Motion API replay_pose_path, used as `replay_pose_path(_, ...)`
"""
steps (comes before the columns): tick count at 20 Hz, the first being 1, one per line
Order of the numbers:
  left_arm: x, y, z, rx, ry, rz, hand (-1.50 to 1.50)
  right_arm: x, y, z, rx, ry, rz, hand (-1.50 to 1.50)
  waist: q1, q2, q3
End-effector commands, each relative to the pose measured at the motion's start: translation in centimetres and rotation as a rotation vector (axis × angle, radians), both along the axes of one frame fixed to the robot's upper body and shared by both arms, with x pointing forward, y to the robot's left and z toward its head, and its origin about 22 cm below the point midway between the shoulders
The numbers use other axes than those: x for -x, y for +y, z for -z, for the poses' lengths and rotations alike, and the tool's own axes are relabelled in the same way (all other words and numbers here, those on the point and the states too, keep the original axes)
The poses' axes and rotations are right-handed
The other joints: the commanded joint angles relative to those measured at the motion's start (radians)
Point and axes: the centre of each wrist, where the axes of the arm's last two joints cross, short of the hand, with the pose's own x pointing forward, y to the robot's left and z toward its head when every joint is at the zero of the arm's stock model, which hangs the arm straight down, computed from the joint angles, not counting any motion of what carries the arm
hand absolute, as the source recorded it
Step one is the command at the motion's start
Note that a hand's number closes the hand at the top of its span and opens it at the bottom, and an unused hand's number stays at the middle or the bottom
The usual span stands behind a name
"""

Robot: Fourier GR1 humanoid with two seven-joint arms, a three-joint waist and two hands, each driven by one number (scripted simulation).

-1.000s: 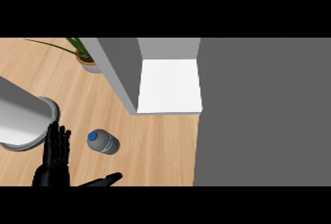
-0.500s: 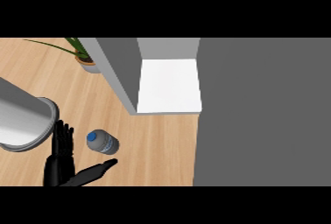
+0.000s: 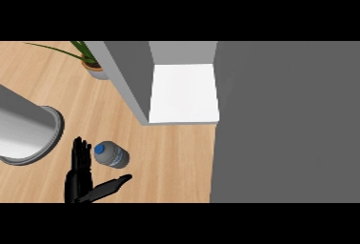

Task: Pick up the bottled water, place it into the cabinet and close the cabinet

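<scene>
Head view, steep look down on the wooden desk. Bottled water stands on the desk near the lower left, blue cap up, clear body, out in front of the cabinet and well apart from it. Cabinet is open: white floor of its inside shows, grey wall on its left, a broad grey panel filling the right side of the view. One black hand shows at the lower left edge; cannot tell which arm it belongs to. Fingers straight, pointing up the view just left of the bottle; thumb spread out to the right below the bottle. Hand spread wide, nothing in it; contact with the bottle cannot be told. Grey round vessel at the left edge. Potted plant at upper left, beside the cabinet wall
</scene>
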Motion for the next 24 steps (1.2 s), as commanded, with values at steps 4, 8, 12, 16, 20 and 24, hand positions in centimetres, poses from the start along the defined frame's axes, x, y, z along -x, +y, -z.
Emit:
replay_pose_path(4,-1.3,-1.4,2.5,0.118,0.006,0.124,-1.50,1.1,0.3,-3.2,-0.017,-0.015,0.003,-1.50,0.001,0.001,0.000)
replay_pose_path(8,-1.8,-1.8,3.7,0.141,-0.033,0.113,-1.50,0.6,0.9,-3.7,-0.031,-0.026,0.024,-1.50,0.008,0.004,-0.001)
replay_pose_path(12,-1.4,-2.6,4.9,0.152,-0.065,0.029,1.50,2.3,0.3,-2.2,-0.027,-0.010,-0.006,-1.50,-0.014,-0.002,-0.001)
replay_pose_path(16,-2.4,0.3,4.7,0.221,-0.083,0.024,1.50,1.6,0.0,-1.8,-0.001,-0.014,0.002,-1.50,-0.006,0.003,-0.001)
replay_pose_path(20,-2.3,-1.9,4.8,0.267,-0.130,0.050,1.50,1.4,-0.5,-1.7,-0.001,-0.010,0.012,-1.50,0.001,0.001,0.000)
replay_pose_path(24,-3.6,-1.7,4.2,0.265,-0.153,0.096,1.50,1.4,-0.3,-1.3,0.011,-0.008,0.000,-1.50,-0.003,0.002,0.000)
